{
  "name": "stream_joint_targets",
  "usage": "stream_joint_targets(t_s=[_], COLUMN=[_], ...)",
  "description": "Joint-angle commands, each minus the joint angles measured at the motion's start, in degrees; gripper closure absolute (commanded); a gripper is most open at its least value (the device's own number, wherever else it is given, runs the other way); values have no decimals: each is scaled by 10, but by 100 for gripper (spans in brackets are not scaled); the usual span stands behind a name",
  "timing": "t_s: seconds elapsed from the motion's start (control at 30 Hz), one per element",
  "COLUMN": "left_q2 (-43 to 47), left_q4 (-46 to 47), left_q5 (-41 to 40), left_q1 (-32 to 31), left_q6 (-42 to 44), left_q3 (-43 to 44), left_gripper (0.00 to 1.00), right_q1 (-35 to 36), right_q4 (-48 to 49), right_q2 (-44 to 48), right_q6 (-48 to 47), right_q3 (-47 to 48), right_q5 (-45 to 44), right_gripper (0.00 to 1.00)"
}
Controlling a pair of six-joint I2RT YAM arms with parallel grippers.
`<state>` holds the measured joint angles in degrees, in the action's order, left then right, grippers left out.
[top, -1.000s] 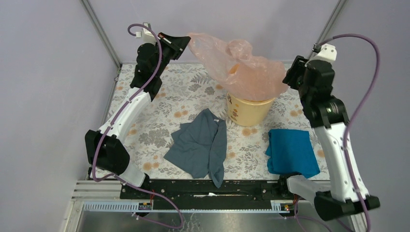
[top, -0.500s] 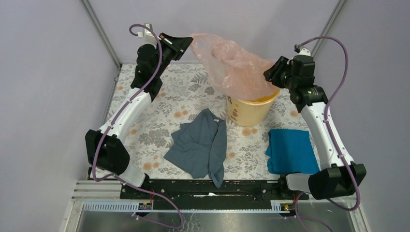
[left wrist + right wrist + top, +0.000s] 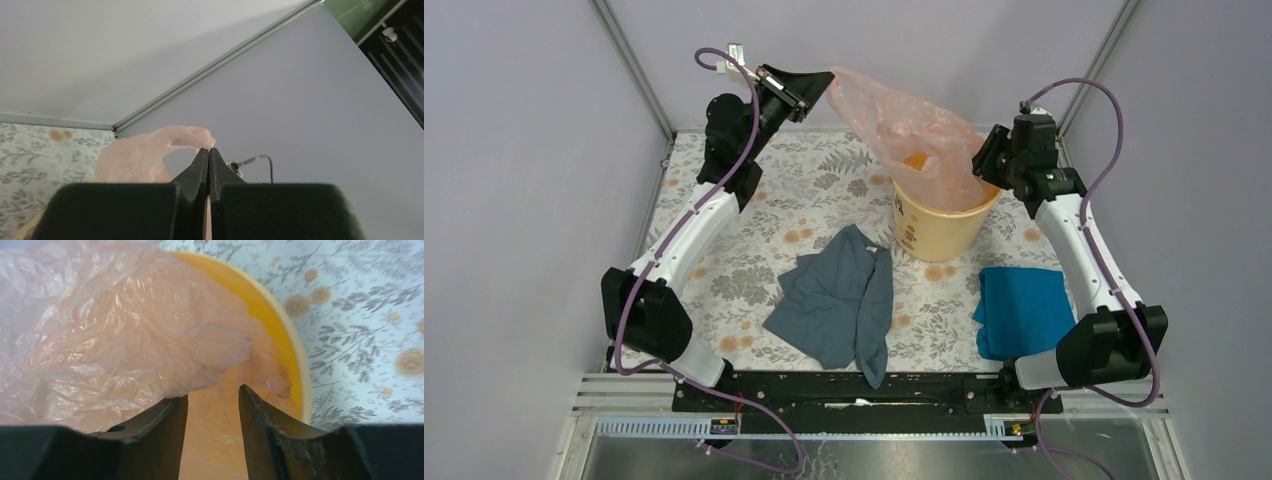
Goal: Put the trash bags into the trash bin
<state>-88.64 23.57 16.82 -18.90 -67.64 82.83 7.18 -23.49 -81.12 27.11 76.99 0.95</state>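
The trash bag (image 3: 914, 140), thin wrinkly pale pink film, hangs stretched from my left gripper down into the trash bin (image 3: 939, 232), a yellow bucket with cream sides. My left gripper (image 3: 826, 82) is raised at the back, left of the bin, and is shut on the bag's upper corner. In the left wrist view its gripper (image 3: 209, 149) pinches the film (image 3: 145, 160). My right gripper (image 3: 977, 165) is at the bin's right rim. In the right wrist view the gripper (image 3: 212, 392) is open over the film (image 3: 100, 330) inside the yellow rim (image 3: 280, 320).
A grey-blue cloth (image 3: 839, 295) lies crumpled in front of the bin to the left. A bright blue cloth (image 3: 1027, 312) lies folded at the front right, next to the right arm. Metal frame posts (image 3: 634, 70) and lilac walls enclose the floral table (image 3: 754, 255).
My right arm has swung in from the right to the bin's rim. The bag, first spread over the bin, now sags narrower into it. My left gripper has shifted slightly right, still holding the corner.
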Motion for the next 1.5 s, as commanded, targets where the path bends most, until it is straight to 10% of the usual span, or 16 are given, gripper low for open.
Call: stream_joint_targets(t_s=[0.0,0.2,0.33,0.6,1.0,1.17,1.3,1.47], left_q2=[1,-14,-16,-38,-18,-6,-1,8], left_q4=[67,75,83,85,47,33,33,21], left_q5=[10,14,18,15,-10,-19,-27,-42], left_q1=[-20,-34,-42,-104,-114,-114,-114,-114], left_q6=[-17,-13,-16,-9,25,40,41,53], left_q3=[-3,4,-2,6,13,0,-16,-36], left_gripper=[100,100,100,100,100,100,100,100], right_q1=[0,0,1,61,314,318,313,181], right_q4=[-61,-130,-106,-102,-204,-91,-31,-103], right_q2=[44,106,145,125,5,-3,-25,-14], right_q6=[-49,-92,-130,-193,-393,-390,-331,-147], right_q3=[73,134,167,276,394,343,313,270], right_q5=[-58,-59,100,275,-208,-357,-503,-320], right_gripper=[48,22,5,0,0,4,41,76])
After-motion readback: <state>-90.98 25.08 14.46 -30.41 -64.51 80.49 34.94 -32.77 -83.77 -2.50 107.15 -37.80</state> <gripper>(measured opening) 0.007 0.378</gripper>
